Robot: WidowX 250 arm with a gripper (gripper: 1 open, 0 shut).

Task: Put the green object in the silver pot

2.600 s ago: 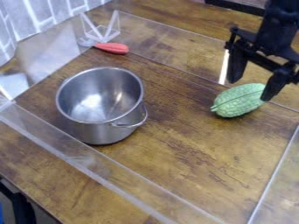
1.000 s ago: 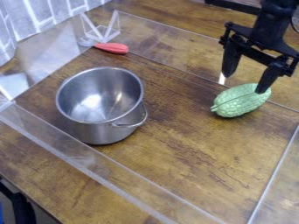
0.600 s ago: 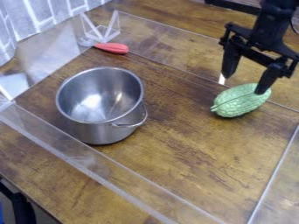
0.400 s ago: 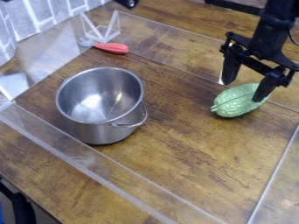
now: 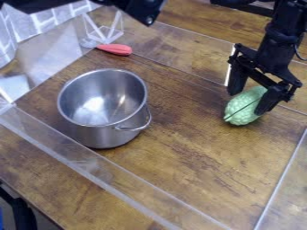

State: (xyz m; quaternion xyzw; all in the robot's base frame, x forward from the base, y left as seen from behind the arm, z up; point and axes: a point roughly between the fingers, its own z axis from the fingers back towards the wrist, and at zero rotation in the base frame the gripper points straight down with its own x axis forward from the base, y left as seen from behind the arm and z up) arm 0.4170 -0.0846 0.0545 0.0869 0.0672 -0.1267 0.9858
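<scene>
Silver pot (image 5: 104, 107) left; green object (image 5: 245, 107) right, between claw (image 5: 256, 93) fingers.

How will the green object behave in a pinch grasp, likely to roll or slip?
The green object is oval with tapered ends, so it may roll or pivot between the gripper fingers. Its bumpy skin probably helps grip. It looks small, likely light.

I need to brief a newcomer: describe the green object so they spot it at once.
Start at the silver pot on the wooden table, then look right toward the table's far edge. The green object lies there between the black pincer's open fingers. It alone is light green, bumpy and oval; the other small item is red.
</scene>
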